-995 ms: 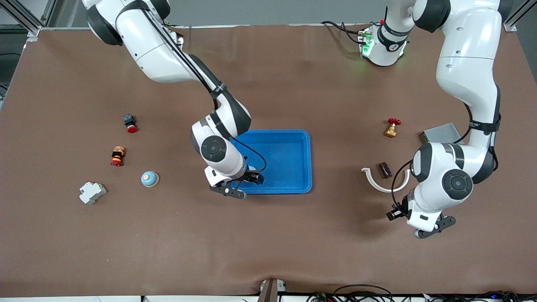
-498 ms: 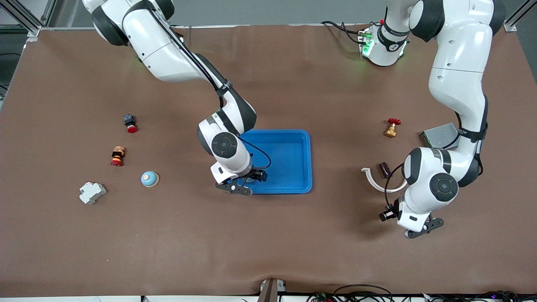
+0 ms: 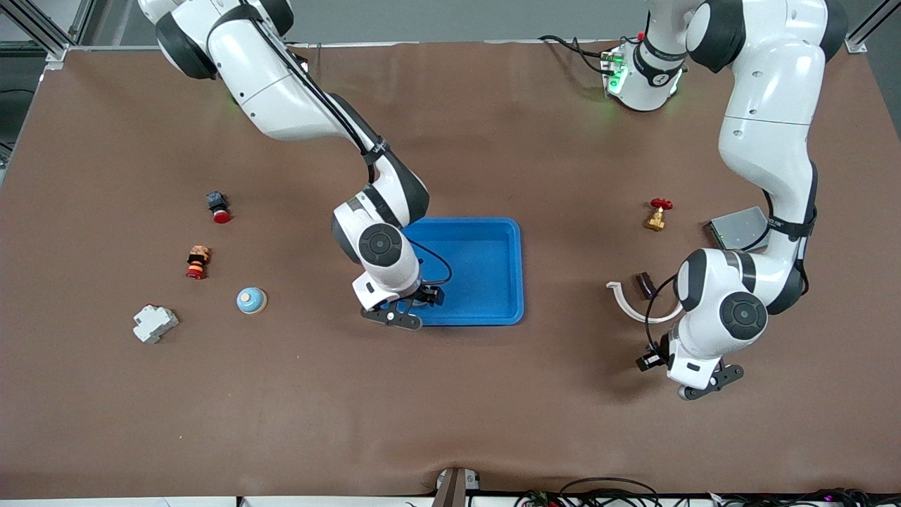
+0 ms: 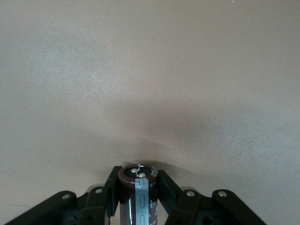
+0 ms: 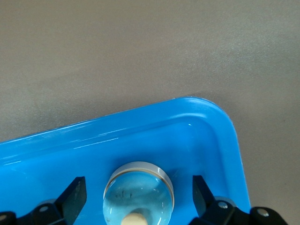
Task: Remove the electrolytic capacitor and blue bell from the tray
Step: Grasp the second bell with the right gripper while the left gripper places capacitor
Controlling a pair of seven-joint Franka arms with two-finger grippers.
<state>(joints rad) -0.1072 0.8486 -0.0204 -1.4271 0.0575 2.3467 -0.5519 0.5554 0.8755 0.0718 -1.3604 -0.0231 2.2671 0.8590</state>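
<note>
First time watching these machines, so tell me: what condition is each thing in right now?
Left claw: shut on the capacitor, over bare table.
Right claw: open, over the blue tray.
Bell: lying in the tray, not yet gripped.
Second bell: sitting on the table, untouched.

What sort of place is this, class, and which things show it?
Probably a robotics lab: two robot arms bolted to a covered table, a blue tray, and small parts such as a valve laid out for sorting.

Capacitor (image 4: 138, 197) cropped by lower frame edge; bell (image 5: 138, 193) likewise cropped below, hidden under the wrist in front view
</note>
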